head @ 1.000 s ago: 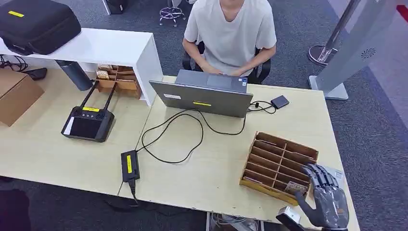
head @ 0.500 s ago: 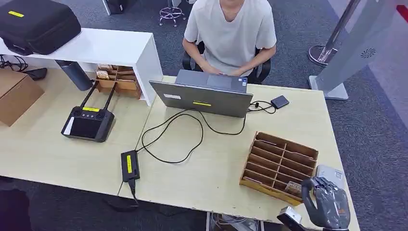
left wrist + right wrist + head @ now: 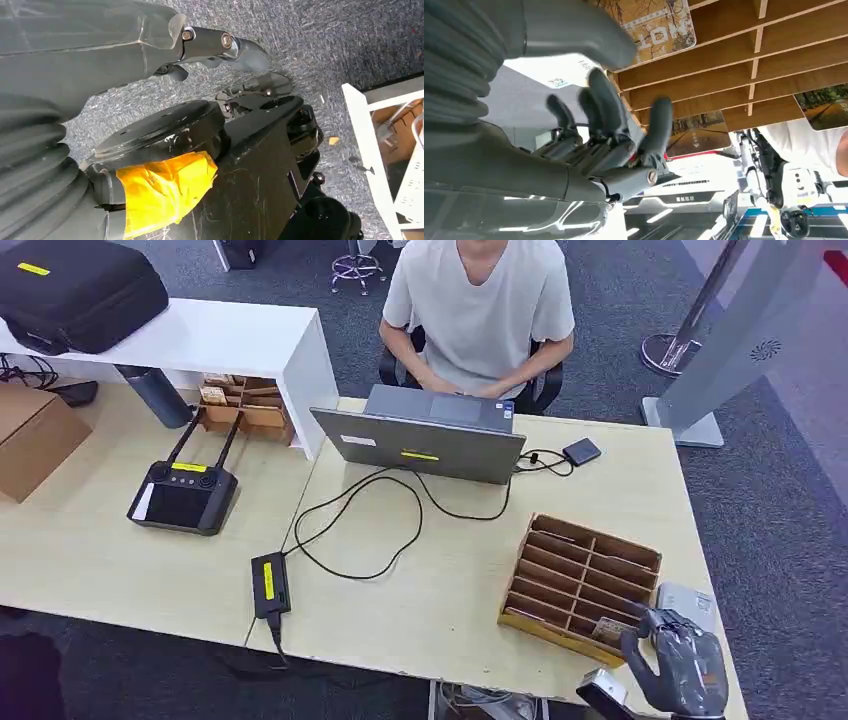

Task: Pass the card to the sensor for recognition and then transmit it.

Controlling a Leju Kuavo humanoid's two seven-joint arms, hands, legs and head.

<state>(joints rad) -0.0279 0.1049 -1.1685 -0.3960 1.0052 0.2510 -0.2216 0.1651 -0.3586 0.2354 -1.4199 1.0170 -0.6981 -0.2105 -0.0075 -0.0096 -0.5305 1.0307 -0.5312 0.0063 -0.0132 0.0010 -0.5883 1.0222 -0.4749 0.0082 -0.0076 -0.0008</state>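
Our left hand (image 3: 220, 47) hangs idle over the carpet; whether it is curled, we cannot tell. The wooden rack (image 3: 580, 583) stands the card (image 3: 606, 629) in its near slot, where our right hand (image 3: 680, 670) curls its fingers (image 3: 659, 125) beside it, holding nothing

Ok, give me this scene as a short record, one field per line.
Right hand: right hand at the near right corner of the wooden rack, fingers curled, grip on a card not clear
Card: card lies in the rack's nearest slot beside that hand
Left hand: left hand hangs over the carpet, holding nothing
Reader: small dark box on a cable beside the laptop
Person: seated behind the laptop
Table: light wood
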